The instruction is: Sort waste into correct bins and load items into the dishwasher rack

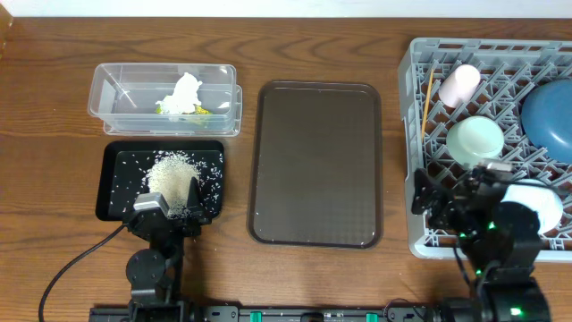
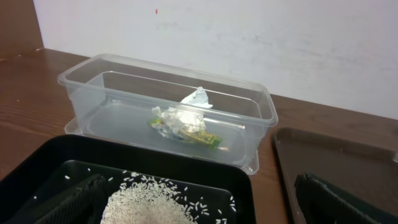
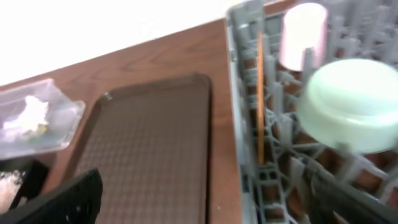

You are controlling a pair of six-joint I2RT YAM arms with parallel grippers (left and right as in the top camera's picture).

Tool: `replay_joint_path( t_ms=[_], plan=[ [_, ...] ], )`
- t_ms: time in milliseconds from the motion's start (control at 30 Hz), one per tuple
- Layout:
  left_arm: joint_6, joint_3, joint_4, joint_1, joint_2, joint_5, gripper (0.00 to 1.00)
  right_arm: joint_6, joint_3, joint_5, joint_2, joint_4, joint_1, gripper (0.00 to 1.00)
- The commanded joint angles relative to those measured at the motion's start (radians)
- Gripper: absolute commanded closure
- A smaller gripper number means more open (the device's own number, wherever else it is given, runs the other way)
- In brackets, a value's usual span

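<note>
White rice heap (image 1: pixel 170 174) in shallow black tray (image 1: pixel 112 201); left end effector (image 1: pixel 172 204), right end effector (image 1: pixel 451 201) gaping, empty.

The table (image 1: pixel 54 63) is showing warm brown with darker grain streaks. The container (image 1: pixel 100 89) is looking clear and colourless, with the tissue (image 1: pixel 183 92) in it showing white and the snack wrapper (image 2: pixel 205 138) yellow-green. White rice grains (image 1: pixel 170 174) are standing out against the glossy black tray (image 1: pixel 112 192). The serving tray (image 1: pixel 313 161) is showing dull brown with a fine grid texture. The dishwasher rack (image 1: pixel 420 63) is showing grey in an open lattice, setting off a pale pink cup (image 1: pixel 458 84), a mint bowl (image 1: pixel 474 140), a dark-blue bowl (image 1: pixel 550 116) and an orange stick (image 1: pixel 428 98).
</note>
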Motion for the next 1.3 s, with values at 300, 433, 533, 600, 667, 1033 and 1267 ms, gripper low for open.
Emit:
replay_joint_path(
  t_ms=[300, 433, 533, 600, 667, 1033, 1267],
  plan=[
    [0.009, -0.024, -0.029, 0.004, -0.006, -0.008, 0.02, 0.061, -0.31, -0.074, -0.258, 0.28, -0.013, 0.01],
    [0.009, -0.024, -0.029, 0.004, -0.006, -0.008, 0.02, 0.057, -0.37, -0.06, -0.343, 0.283, -0.013, 0.01],
    [0.009, -0.024, -0.029, 0.004, -0.006, -0.008, 0.02, 0.057, -0.416, -0.054, -0.379, 0.3, -0.013, 0.01],
    [0.009, -0.024, -0.029, 0.004, -0.006, -0.008, 0.02, 0.057, -0.446, -0.053, -0.394, 0.314, -0.013, 0.01],
    [0.009, -0.024, -0.029, 0.004, -0.006, -0.008, 0.02, 0.06, -0.478, -0.041, -0.409, 0.332, -0.013, 0.01],
    [0.009, -0.024, -0.029, 0.004, -0.006, -0.008, 0.02, 0.065, -0.505, 0.091, -0.491, 0.362, -0.013, 0.01],
    [0.009, -0.024, -0.029, 0.004, -0.006, -0.008, 0.02, 0.064, -0.517, 0.17, -0.491, 0.385, -0.024, 0.01]
  ],
)
